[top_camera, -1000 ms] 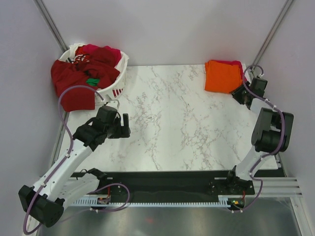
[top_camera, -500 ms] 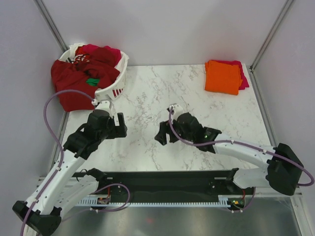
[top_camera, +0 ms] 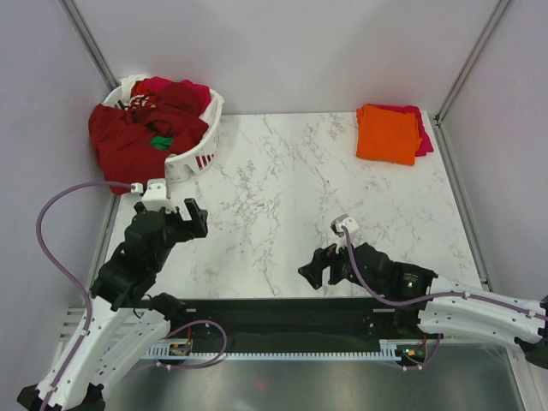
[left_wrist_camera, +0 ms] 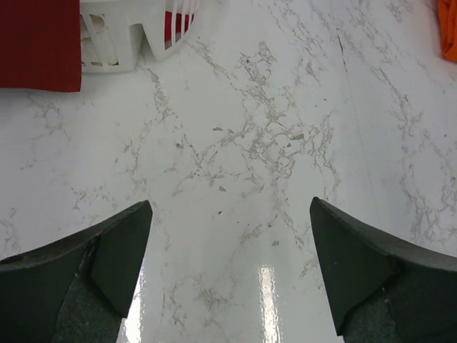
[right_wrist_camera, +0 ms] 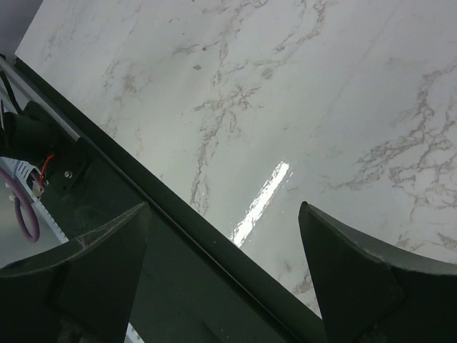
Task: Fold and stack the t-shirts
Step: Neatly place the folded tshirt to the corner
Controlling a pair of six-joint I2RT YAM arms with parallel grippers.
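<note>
A folded bright orange t-shirt (top_camera: pixel 385 133) lies on a magenta-pink one (top_camera: pixel 422 137) at the table's far right corner. More t-shirts, dark red (top_camera: pixel 128 154), crimson (top_camera: pixel 175 90) and a bit of green (top_camera: pixel 161 141), are heaped in the white basket (top_camera: pixel 205 141) at the far left. The dark red one hangs over the basket's side (left_wrist_camera: pixel 39 43). My left gripper (top_camera: pixel 190 219) (left_wrist_camera: pixel 230 204) is open over bare marble, a short way in front of the basket (left_wrist_camera: pixel 121 43). My right gripper (top_camera: pixel 318 267) (right_wrist_camera: pixel 223 207) is open and empty, low over the table's near edge.
The marble table top (top_camera: pixel 282 197) lies between the basket and the stack. A black rail (right_wrist_camera: pixel 178 250) runs along the near edge, right under my right gripper. A sliver of the orange shirt (left_wrist_camera: pixel 450 28) shows at the left wrist view's right border.
My right arm swung from the stack at the far right corner to the near edge and its jaws opened. My left arm rose a little.
</note>
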